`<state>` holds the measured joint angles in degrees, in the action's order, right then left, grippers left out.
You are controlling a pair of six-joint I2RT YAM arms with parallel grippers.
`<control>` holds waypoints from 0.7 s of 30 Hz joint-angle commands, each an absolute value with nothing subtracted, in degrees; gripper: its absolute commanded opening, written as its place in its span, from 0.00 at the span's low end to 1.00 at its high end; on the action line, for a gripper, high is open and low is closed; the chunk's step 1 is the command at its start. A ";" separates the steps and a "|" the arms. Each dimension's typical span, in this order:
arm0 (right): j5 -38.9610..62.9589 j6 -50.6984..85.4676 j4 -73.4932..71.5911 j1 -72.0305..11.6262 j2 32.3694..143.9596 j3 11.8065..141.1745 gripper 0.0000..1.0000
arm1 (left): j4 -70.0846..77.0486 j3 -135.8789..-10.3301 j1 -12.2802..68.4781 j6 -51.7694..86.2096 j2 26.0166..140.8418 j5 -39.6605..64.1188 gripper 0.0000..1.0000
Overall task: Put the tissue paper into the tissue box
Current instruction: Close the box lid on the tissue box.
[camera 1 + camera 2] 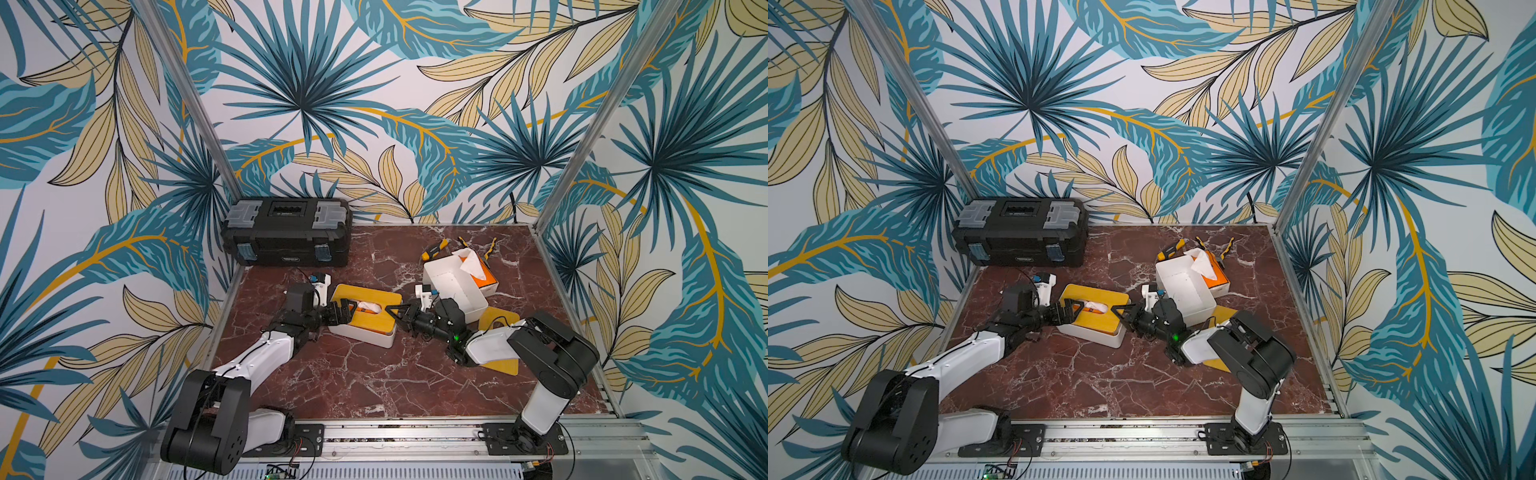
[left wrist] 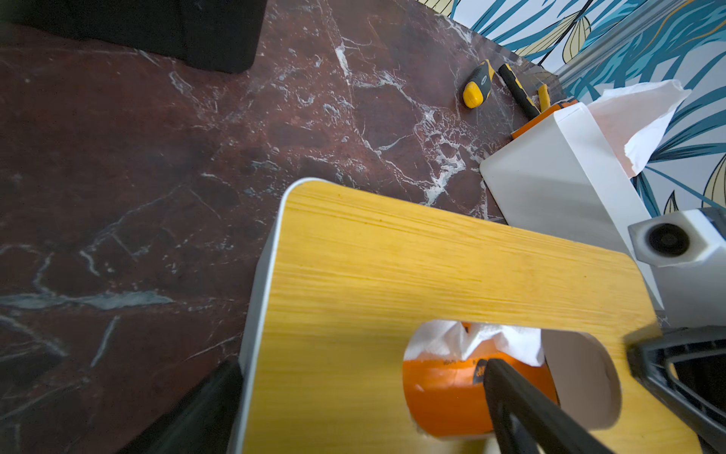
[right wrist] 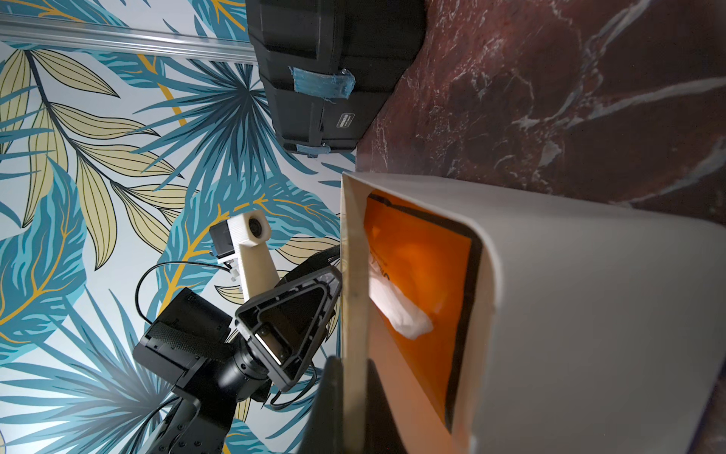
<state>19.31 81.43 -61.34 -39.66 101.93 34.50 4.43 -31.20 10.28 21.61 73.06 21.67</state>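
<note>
Red-brown marble covers the table (image 1: 374, 382) you are working on, with leaf-patterned walls (image 1: 374, 104) on three sides. Your right gripper (image 1: 394, 316) is pinched shut on the end edge of the wooden lid (image 1: 365, 324). In the right wrist view it has a finger on each face of that edge. At that end the lid stands off the tissue box (image 1: 368, 340), leaving a gap. Through the gap you can see the orange pack (image 3: 416, 275) lying inside the box, with a tuft of white tissue paper (image 3: 400, 314) on it.

Your left gripper (image 1: 348, 313) is at the opposite end of the box, jaws spread wide and holding nothing. One finger (image 2: 522, 397) reaches over the lid's oval slot, where the tissue shows crumpled. The other finger (image 2: 196, 412) sits outside the box wall.

Just beyond your right gripper stands a second white box (image 1: 453, 286), open on top. Close behind it is a second orange pack (image 1: 488, 280) with a loose sheet (image 1: 471, 264) sticking up. A spare lid (image 1: 505, 366) lies flat under your right arm. A screwdriver (image 1: 434, 248) and pliers (image 1: 487, 246) lie near the back edge, and a black toolbox (image 1: 286, 232) fills the back left corner.
</note>
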 commanded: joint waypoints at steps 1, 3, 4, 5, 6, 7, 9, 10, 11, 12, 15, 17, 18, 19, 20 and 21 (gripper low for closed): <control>20.83 90.44 -57.97 -40.78 105.15 33.75 0.00 | 4.99 -29.89 10.55 22.56 71.67 25.82 1.00; 21.03 90.94 -59.10 -40.81 106.12 33.75 0.00 | 5.39 -29.62 10.55 23.10 70.95 26.34 1.00; 21.11 91.04 -59.47 -40.80 106.39 33.75 0.00 | 5.34 -29.62 10.55 23.20 70.64 26.59 1.00; 21.23 91.01 -59.75 -40.78 106.75 33.75 0.00 | 4.88 -29.82 10.55 23.05 70.29 26.63 1.00; 21.31 91.01 -59.74 -40.81 106.95 33.75 0.00 | 4.38 -29.99 10.55 22.86 70.06 26.63 1.00; 21.37 90.80 -59.63 -40.78 107.03 33.75 0.00 | 4.00 -30.28 10.55 22.69 69.89 26.67 1.00; 21.27 90.31 -58.99 -40.78 106.93 33.62 0.00 | 3.43 -30.65 10.55 22.50 69.62 26.80 1.00; 21.19 90.14 -58.65 -40.78 106.88 33.51 0.00 | 3.14 -30.82 10.55 22.50 69.61 26.87 1.00; 21.23 90.02 -58.34 -40.78 106.91 33.40 0.00 | 2.95 -30.89 10.55 22.49 69.61 26.92 1.00; 21.19 89.85 -57.96 -40.78 107.01 33.40 0.00 | 2.84 -31.02 10.55 22.41 69.55 26.97 1.00; 21.28 89.78 -57.72 -40.83 107.35 33.23 0.00 | 1.51 -31.44 10.55 21.36 69.52 26.33 1.00; 21.46 89.76 -57.67 -40.78 107.62 33.31 0.00 | -0.24 -31.96 10.55 20.21 69.43 25.05 1.00; 21.45 89.82 -57.74 -40.78 107.86 33.31 0.00 | -1.11 -32.23 10.55 19.60 69.39 24.23 1.00; 21.59 89.82 -57.72 -40.78 108.04 33.31 0.00 | -1.75 -32.49 10.55 19.18 69.35 23.65 1.00; 21.68 89.82 -57.87 -40.82 108.25 33.31 0.00 | -2.36 -32.81 10.55 18.75 69.39 23.25 1.00; 21.62 89.82 -57.99 -40.78 108.43 33.31 0.00 | -2.94 -33.16 10.55 18.46 69.48 22.82 1.00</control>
